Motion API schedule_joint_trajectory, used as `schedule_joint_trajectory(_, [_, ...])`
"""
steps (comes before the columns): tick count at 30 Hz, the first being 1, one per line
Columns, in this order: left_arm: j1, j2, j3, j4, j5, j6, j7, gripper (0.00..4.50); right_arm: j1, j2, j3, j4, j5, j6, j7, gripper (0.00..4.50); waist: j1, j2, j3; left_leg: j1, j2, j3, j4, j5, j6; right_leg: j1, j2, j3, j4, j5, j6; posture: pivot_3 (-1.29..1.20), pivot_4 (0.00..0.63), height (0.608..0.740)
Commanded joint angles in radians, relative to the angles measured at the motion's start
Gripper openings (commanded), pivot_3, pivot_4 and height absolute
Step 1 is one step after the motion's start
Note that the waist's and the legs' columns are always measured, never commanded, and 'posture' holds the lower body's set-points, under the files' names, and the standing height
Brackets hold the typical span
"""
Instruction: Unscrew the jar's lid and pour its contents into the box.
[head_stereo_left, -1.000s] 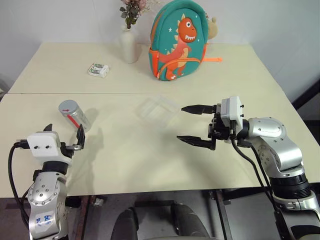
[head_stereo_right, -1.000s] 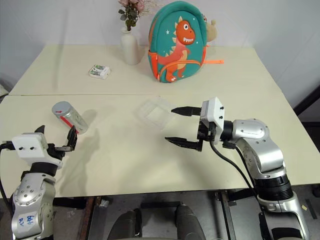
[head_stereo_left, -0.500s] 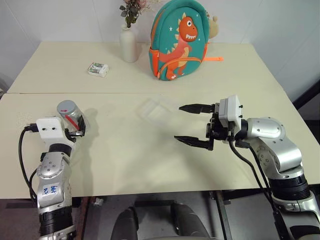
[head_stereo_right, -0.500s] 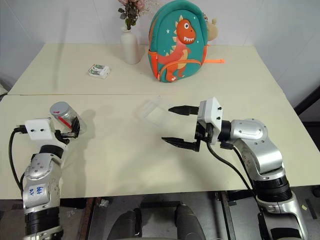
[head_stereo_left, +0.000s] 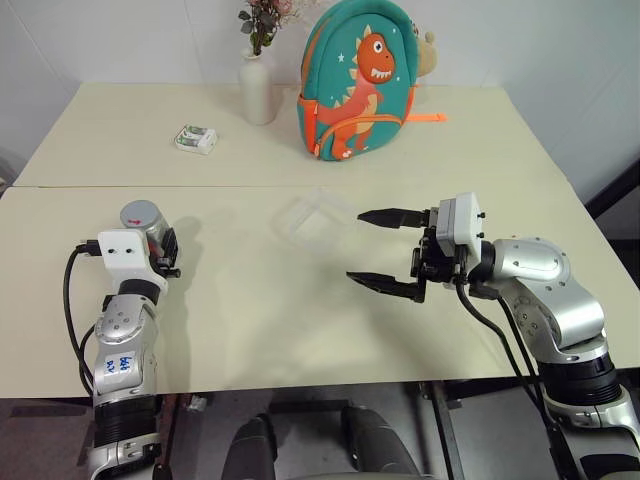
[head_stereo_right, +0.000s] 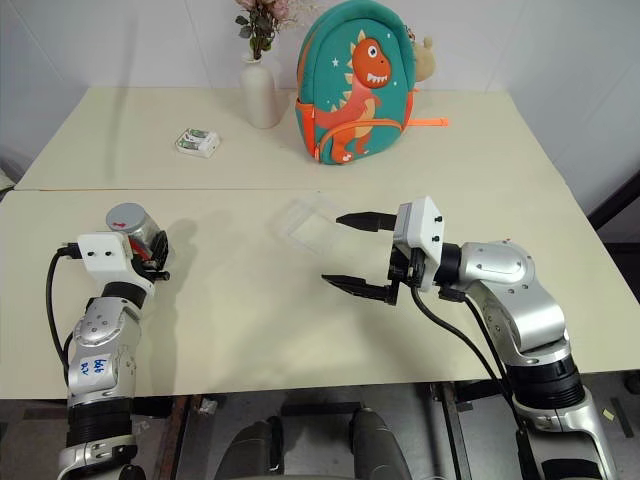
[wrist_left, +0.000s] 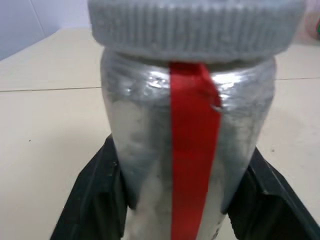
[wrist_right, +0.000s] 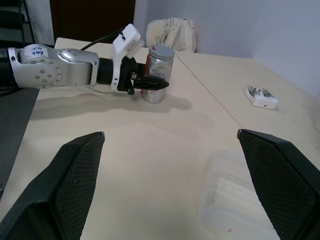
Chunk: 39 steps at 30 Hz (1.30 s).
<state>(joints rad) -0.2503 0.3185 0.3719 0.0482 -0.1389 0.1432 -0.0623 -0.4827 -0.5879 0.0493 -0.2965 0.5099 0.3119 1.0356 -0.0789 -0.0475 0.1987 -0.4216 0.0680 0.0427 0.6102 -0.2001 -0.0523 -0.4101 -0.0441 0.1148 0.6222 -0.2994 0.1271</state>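
Early stage: left gripper (head_stereo_right: 155, 262) clamped on upright jar (wrist_left: 187, 150), lid (head_stereo_left: 140, 214) not yet unscrewed; right gripper (head_stereo_left: 385, 250) spread wide, empty; box (head_stereo_right: 312, 222) awaiting contents.

left hand (head_stereo_right: 150, 257) clamped on jar (head_stereo_right: 137, 228) | right hand (head_stereo_right: 352, 252) spread

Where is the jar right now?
The jar stands upright on the near table's left side in the head views, lid still on, clamped between the left gripper fingers, well left of the box.
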Motion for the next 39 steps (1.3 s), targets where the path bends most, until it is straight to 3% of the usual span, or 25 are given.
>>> schedule_joint_trajectory(1, [-0.018, 0.036, -0.006, -0.058, -0.057, -0.017, -0.087, 2.07, -0.004, 0.005, -0.03, -0.047, 0.04, 0.015, -0.015, 4.5, 0.0, 0.0, 0.0, 0.0, 0.0, 0.0, 0.0, 0.0, 0.0, 0.0, 0.0, 0.0, 0.0, 0.0, 0.0, 0.0, 0.15, 0.74])
schedule_joint_trajectory(4, [-0.033, 0.07, -0.022, -0.115, -0.194, 0.013, -0.271, 2.07, -0.02, 0.008, -0.033, -0.051, 0.046, 0.022, -0.03, 4.5, 0.001, 0.0, 0.0, 0.0, 0.0, 0.0, 0.0, 0.0, 0.0, 0.0, 0.0, 0.0, 0.0, -0.002, -0.004, 0.0, 0.15, 0.74])
schedule_joint_trajectory(7, [-0.017, 0.165, -0.089, -0.173, -0.237, 0.03, -0.465, 2.07, -0.055, 0.029, -0.044, -0.076, 0.085, 0.075, -0.084, 4.5, -0.003, 0.0, 0.0, 0.0, 0.0, 0.0, -0.001, 0.0, 0.0, 0.0, 0.0, 0.0, -0.001, -0.003, -0.006, 0.0, 0.15, 0.74])
schedule_joint_trajectory(10, [-0.044, 0.27, -0.197, -0.19, -0.274, 0.085, -0.675, 2.07, -0.133, 0.068, -0.033, -0.123, 0.194, 0.247, -0.183, 4.5, -0.006, 0.001, 0.0, 0.0, 0.0, 0.001, -0.003, -0.001, -0.001, -0.001, -0.001, 0.0, -0.001, -0.004, -0.008, 0.0, 0.15, 0.74])
schedule_joint_trajectory(12, [-0.09, 0.291, -0.248, -0.171, -0.272, 0.105, -0.729, 2.07, -0.186, 0.094, -0.003, -0.138, 0.221, 0.348, -0.251, 4.5, -0.005, 0.001, 0.0, 0.001, 0.0, 0.001, -0.005, -0.001, -0.002, -0.001, -0.001, 0.0, -0.001, -0.005, -0.01, 0.0, 0.15, 0.74])
schedule_joint_trajectory(20, [-0.256, 0.192, -0.354, -0.098, -0.256, 0.152, -0.748, 2.07, -0.35, 0.22, 0.082, -0.076, 0.18, 0.579, -0.454, 4.5, -0.003, 0.001, 0.0, -0.002, 0.0, 0.001, -0.007, -0.001, 0.0, -0.004, -0.001, 0.0, -0.001, -0.004, -0.008, 0.0, 0.15, 0.74])
schedule_joint_trajectory(21, [-0.264, 0.181, -0.36, -0.093, -0.25, 0.135, -0.75, 2.07, -0.358, 0.229, 0.095, -0.062, 0.162, 0.579, -0.46, 4.5, -0.003, 0.001, 0.0, -0.002, 0.0, 0.001, -0.007, -0.001, 0.0, -0.005, -0.001, 0.0, 0.0, -0.001, -0.001, 0.0, 0.15, 0.74])
schedule_joint_trajectory(24, [-0.275, 0.168, -0.374, -0.095, -0.244, 0.14, -0.751, 2.07, -0.372, 0.26, 0.125, -0.015, 0.115, 0.572, -0.486, 4.5, -0.003, 0.001, 0.0, -0.003, 0.001, 0.001, -0.009, -0.001, 0.0, -0.007, 0.0, -0.001, 0.0, -0.002, 0.001, 0.0, 0.15, 0.74])
schedule_joint_trajectory(39, [-0.268, 0.153, -0.371, -0.099, -0.236, 0.125, -0.73, 2.07, -0.381, 0.313, 0.126, 0.049, 0.024, 0.521, -0.482, 4.5, -0.003, 0.001, 0.0, -0.003, 0.001, 0.001, -0.008, -0.001, 0.0, -0.01, 0.001, 0.0, 0.005, -0.003, 0.003, 0.0, 0.15, 0.74])
